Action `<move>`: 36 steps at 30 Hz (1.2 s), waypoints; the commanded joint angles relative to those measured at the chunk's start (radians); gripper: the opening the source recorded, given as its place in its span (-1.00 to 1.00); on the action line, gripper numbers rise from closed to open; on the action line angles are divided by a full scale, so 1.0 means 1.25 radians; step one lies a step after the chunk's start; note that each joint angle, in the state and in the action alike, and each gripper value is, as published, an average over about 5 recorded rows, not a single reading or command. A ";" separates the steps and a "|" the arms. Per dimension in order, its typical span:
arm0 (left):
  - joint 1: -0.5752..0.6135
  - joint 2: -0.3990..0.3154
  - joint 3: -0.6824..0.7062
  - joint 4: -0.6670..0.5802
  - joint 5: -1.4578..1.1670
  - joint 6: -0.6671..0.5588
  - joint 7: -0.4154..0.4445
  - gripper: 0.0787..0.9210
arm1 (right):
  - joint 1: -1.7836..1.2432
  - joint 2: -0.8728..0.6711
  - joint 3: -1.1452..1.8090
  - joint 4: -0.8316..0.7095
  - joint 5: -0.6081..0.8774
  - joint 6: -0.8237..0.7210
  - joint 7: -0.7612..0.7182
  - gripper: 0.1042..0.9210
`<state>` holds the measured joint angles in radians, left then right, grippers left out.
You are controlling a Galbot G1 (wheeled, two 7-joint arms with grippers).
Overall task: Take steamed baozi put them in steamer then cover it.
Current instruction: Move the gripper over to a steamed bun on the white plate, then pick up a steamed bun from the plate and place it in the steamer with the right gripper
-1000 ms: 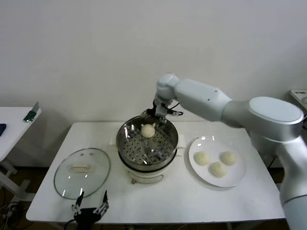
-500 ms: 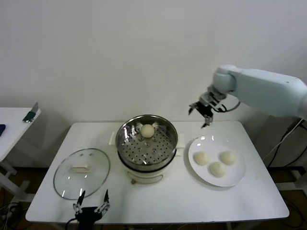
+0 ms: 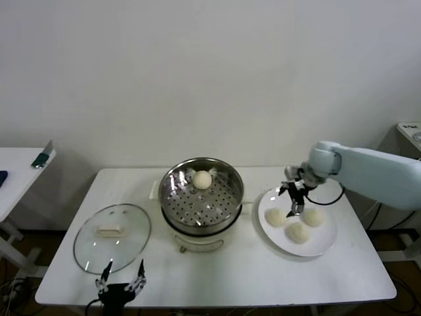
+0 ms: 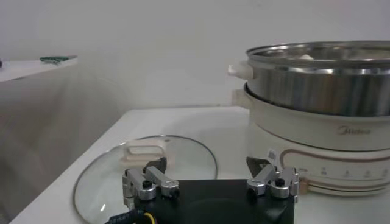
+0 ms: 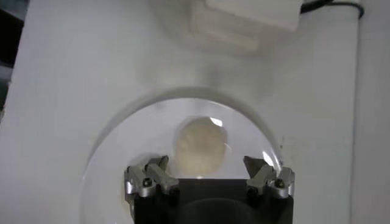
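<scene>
White table [image 3: 230,280] against a bare white wall [image 3: 197,72], side table [image 3: 16,174] alongside.

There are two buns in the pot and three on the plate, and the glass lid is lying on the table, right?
Not quite. The head view shows only one bun in the pot, not two. The rest is right: three buns sit on the plate, and the glass lid lies on the table.
</scene>
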<state>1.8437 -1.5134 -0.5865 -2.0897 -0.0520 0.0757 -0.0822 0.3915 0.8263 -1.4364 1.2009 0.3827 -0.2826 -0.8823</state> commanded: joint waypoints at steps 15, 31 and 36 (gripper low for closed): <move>0.007 -0.002 0.005 0.002 0.009 -0.008 -0.003 0.77 | -0.154 0.055 0.129 -0.093 -0.042 -0.091 0.044 0.44; 0.001 -0.001 0.013 0.000 0.011 -0.009 -0.004 0.77 | 0.109 0.023 -0.011 0.025 0.056 -0.061 0.002 0.33; -0.001 -0.001 0.019 -0.004 0.011 -0.008 -0.003 0.77 | 0.286 0.038 -0.104 0.083 0.150 -0.053 -0.016 0.27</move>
<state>1.8433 -1.5152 -0.5659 -2.0910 -0.0391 0.0648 -0.0867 0.4567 0.8669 -1.4189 1.2131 0.4351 -0.3556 -0.8800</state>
